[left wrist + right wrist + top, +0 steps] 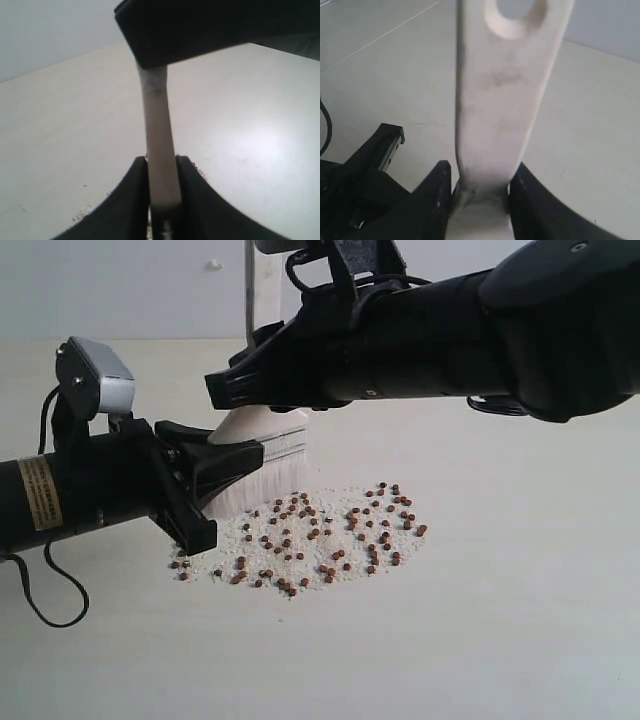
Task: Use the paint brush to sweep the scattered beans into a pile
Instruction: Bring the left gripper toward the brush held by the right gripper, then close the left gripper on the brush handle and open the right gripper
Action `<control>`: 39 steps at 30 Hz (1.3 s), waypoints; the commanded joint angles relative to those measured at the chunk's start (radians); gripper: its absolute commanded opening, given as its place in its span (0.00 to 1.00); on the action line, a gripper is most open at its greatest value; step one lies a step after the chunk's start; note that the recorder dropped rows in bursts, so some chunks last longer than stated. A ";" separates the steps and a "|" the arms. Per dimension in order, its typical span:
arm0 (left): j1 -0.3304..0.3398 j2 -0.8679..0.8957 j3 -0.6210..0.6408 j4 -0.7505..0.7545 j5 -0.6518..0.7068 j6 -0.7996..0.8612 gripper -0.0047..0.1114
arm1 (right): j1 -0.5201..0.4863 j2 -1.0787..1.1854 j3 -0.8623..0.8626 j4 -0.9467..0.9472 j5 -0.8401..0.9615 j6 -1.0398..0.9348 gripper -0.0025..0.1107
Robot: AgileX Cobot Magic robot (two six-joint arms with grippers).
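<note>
The paint brush (283, 437) is nearly upright above the pale table (520, 620), held by both arms at once. The right gripper (481, 170) has it low on the wooden handle (505, 100), its two black fingers (432, 200) pressed against the handle's narrow edges. The left gripper (161, 167) takes it lower down, close above the metal ferrule (290, 430); in the left wrist view the handle shows edge-on and that gripper's fingers (135, 200) lie against both of its flat faces, pinching it. The off-white bristles (262, 483) hang above the table, in front of the far left corner of the spill in the exterior view. The beans (320, 535) lie scattered over a broad, loose patch of whitish crumbs (228, 538), which spreads from behind the bristle tips toward the right of the exterior view and toward the camera. The nearest beans appear just beside the bristles, and the farthest lie well apart from them at the patch's right edge. A few beans at the patch's left edge lie below the left gripper in that view.
</note>
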 commanded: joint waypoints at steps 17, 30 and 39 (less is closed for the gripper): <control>-0.009 -0.002 -0.005 0.049 -0.039 -0.035 0.04 | 0.000 -0.014 -0.006 -0.003 0.033 0.043 0.38; -0.009 -0.002 -0.005 -0.006 -0.010 -0.057 0.04 | 0.000 -0.088 0.003 0.024 -0.012 0.043 0.54; -0.009 -0.004 -0.005 -0.056 0.036 -0.072 0.04 | 0.000 -0.182 0.134 0.024 -0.192 0.043 0.54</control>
